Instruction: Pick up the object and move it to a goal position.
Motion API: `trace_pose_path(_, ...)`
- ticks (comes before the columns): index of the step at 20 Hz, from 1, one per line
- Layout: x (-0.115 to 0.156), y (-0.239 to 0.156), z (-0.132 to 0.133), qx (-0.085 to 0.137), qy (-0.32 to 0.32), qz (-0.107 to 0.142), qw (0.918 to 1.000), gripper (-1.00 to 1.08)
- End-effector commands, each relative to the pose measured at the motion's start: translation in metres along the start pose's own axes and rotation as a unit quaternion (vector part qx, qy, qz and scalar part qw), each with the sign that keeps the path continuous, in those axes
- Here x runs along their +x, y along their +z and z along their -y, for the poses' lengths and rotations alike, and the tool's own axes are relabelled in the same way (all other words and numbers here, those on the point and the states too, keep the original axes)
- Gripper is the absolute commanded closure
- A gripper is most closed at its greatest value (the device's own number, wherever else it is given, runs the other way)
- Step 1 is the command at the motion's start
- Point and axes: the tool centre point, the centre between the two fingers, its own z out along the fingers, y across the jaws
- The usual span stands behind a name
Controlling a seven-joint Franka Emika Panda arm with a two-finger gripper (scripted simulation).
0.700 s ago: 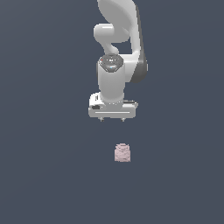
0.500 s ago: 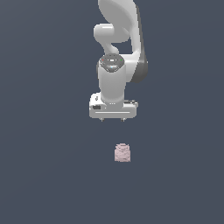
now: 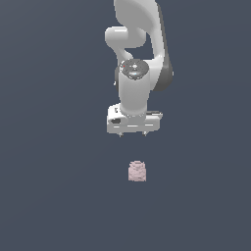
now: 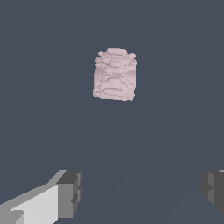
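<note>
A white robot arm (image 3: 139, 59) hangs above a plain dark grey bench (image 3: 49, 196). Its gripper (image 3: 132, 134) points straight down with the jaws spread wide and holding nothing; in the wrist view the two grey fingertips (image 4: 70, 192) sit far apart at the frame's edges.

The object (image 3: 137, 171), a small pale pink bumpy lump with a rounded top, stands upright on the bench below the gripper and well apart from it. In the exterior view it sits slightly to that view's right of the midpoint between the fingertips. In the wrist view it is clear of the gap between the fingertips.

The step in hand appears to be the approach. To do it well, centre the jaws over the lump first, then descend straight until the fingertips flank its sides, and only then close. It is narrower than the opening, so clearance looks ample.
</note>
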Motion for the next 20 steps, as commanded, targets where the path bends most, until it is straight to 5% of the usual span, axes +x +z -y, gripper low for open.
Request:
trace_pose_path(1,0.001,0.000,0.000,0.000,0.000,0.000,1.0000,-0.92)
trace_pose_path(20,0.067,0.038,0.008,-0.007,0.025,0.000,0.9997,-0.92)
